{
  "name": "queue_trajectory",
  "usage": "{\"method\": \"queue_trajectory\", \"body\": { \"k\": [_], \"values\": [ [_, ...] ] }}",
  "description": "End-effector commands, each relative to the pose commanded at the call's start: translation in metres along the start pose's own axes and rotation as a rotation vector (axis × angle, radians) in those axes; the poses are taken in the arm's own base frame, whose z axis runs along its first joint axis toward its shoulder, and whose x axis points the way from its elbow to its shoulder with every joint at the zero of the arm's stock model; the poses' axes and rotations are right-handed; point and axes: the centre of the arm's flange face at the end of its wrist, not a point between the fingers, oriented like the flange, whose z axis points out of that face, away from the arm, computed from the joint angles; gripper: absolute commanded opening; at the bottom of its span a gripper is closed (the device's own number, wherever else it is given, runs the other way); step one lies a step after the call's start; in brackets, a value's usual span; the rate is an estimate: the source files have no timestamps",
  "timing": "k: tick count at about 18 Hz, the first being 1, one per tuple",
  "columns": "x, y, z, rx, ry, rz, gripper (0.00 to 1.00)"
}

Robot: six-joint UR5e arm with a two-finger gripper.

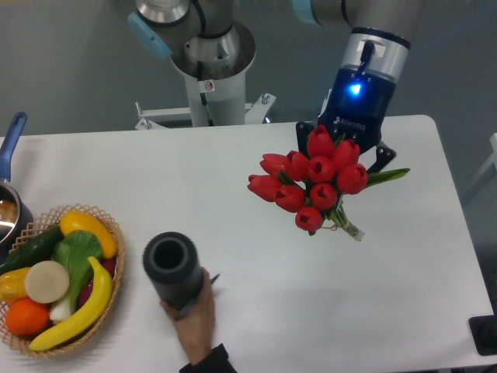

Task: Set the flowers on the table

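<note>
At the far left a blue-handled pot (8, 206) sits at the worktop (233, 179) edge beside one wicker basket (109, 225) of fruit and vegetables, and further along a person's hand (194, 318) steadies one dark ribbed vase (172, 268). To the right, the single claw (339, 159) seems clenched on the flowers (314, 183), though the blooms hide its fingertips; I count about nine red tulips in one bunch, held above the worktop with the stems angled down to the right. The carry looks under way, so next comes bringing the bunch over the vase and lowering the stems into it, then releasing it.
</note>
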Motion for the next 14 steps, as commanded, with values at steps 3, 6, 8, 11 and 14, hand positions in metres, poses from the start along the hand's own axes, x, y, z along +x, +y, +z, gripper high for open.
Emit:
{"method": "queue_trajectory", "body": {
  "k": [3, 6, 8, 11, 14],
  "values": [
    [-0.002, -0.010, -0.004, -0.003, -0.014, 0.014, 0.37],
    [-0.002, -0.009, -0.004, -0.007, -0.015, 0.011, 0.37],
    [-0.002, -0.011, -0.006, -0.023, -0.012, 0.002, 0.37],
    [-0.006, -0.015, -0.013, -0.121, -0.023, -0.021, 0.37],
    [-0.003, -0.013, -0.013, -0.257, -0.049, -0.019, 0.37]
  ]
}}
